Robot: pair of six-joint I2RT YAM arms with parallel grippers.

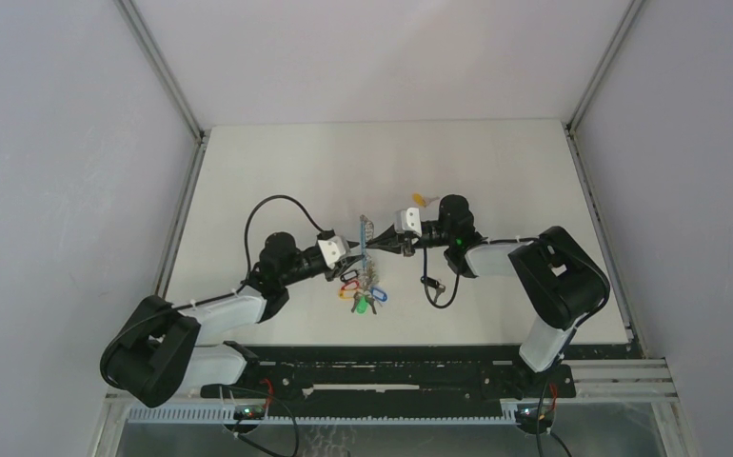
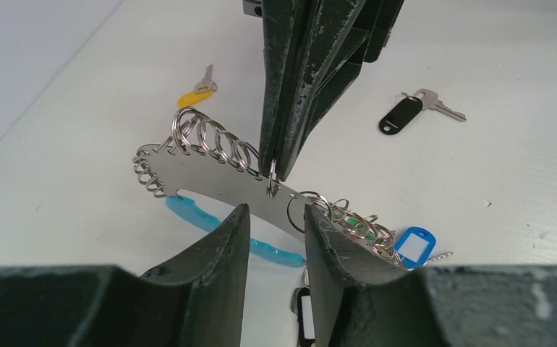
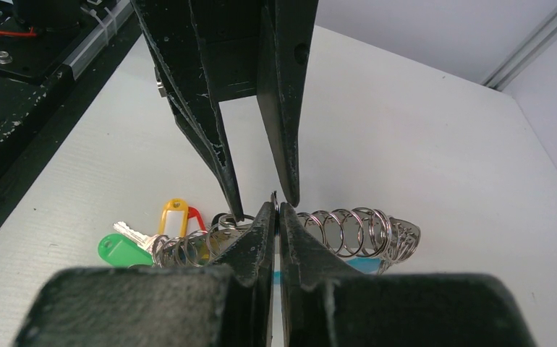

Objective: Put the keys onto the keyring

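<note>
Left wrist view: your right gripper [image 2: 274, 173] is clamped on the keyring [image 2: 210, 177], a flat steel plate strung with silver split rings, while your left gripper [image 2: 276, 212] stands apart.
You have the keyring, with its light-blue band and coloured plastic tags, near the middle of the white surface [image 2: 80, 144], between the two arms. Your right gripper's tips are pressed together on one small ring at the plate's edge. Your left gripper's jaws are spread, with the plate crossing the gap between them just under that ring; you cannot tell whether they touch it. A silver key with a yellow tag [image 2: 194, 94] lies apart beyond the keyring, and a silver key with a black tag [image 2: 402, 114] lies apart on the right gripper's other side.
</note>
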